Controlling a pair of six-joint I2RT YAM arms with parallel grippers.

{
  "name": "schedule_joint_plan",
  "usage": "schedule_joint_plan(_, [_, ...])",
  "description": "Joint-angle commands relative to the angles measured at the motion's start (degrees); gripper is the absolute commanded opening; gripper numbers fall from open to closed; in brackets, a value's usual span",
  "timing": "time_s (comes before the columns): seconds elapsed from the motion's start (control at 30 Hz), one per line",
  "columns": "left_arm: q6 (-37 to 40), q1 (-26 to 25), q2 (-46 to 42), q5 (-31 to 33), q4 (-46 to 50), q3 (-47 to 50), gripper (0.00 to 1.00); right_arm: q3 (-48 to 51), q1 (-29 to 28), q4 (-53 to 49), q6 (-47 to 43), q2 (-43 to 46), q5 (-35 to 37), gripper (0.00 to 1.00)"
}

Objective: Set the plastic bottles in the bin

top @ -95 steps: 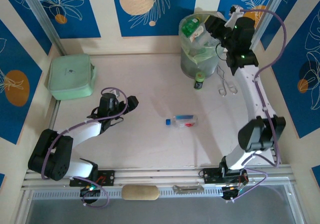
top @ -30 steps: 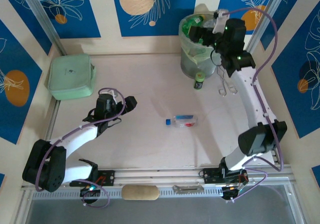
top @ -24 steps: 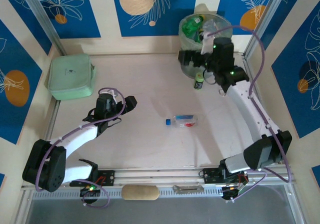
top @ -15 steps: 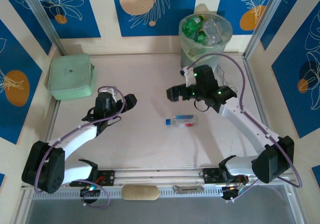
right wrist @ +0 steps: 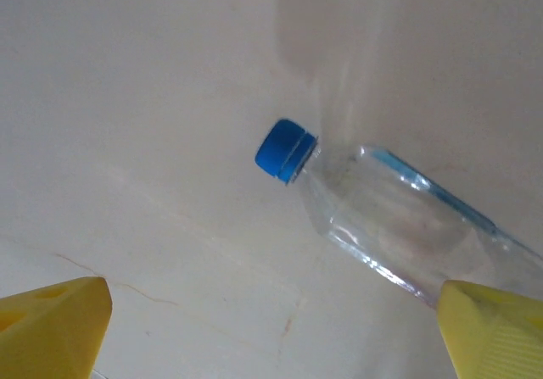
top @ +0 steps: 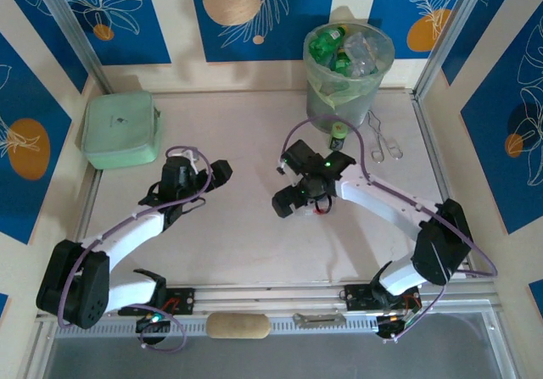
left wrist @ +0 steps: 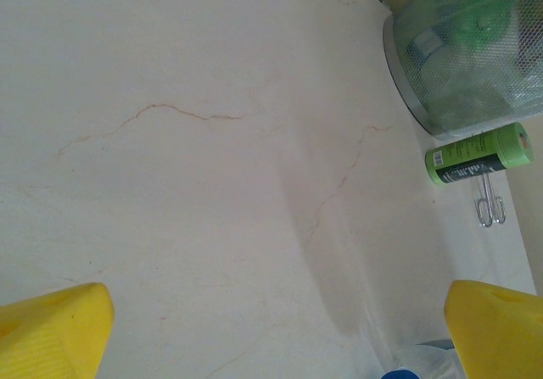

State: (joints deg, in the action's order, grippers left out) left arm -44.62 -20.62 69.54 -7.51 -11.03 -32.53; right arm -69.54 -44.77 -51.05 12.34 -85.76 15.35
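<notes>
The right gripper (top: 287, 201) has its fingers (right wrist: 55, 320) spread wide; they should straddle the bottle (right wrist: 399, 226) at its body, not the cap (right wrist: 286, 149), before closing.

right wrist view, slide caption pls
Open right gripper poised above a clear, blue-capped bottle lying on the pale table.

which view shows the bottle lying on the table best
Right wrist: the bottle lies on its side, blue cap and clear body close up. Top external: the right gripper covers most of it. Left wrist: a sliver at the bottom edge.
</notes>
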Motion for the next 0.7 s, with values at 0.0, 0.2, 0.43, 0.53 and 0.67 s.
schedule_joint_plan(0.0, [1.3,0.2,-1.1,-0.7,1.4,-1.4,1.00,-1.7,-4.5,-7.5,-1.5,-3.2,10.4,0.99])
schedule_joint_plan(0.2, [1.5,0.2,-0.5,-0.9,1.5,-1.6,1.00,-2.1,-6.7,-9.4,-5.4,-10.7,22.2,0.99])
schedule_joint_plan(0.43, [1.8,0.2,-1.7,0.1,2.4,-0.9,1.00,-2.0,-4.8,-4.2,-11.3,-15.5,26.6,0.99])
schedule_joint_plan(0.53, [1.9,0.2,-2.6,0.5,3.0,-0.5,1.00,-2.7,-1.9,-1.0,-14.1,-16.0,23.9,0.99])
schedule_joint_plan(0.67, [1.7,0.3,-4.2,1.5,3.6,0.4,1.00,-4.4,1.8,2.2,-17.3,-17.9,20.6,0.99])
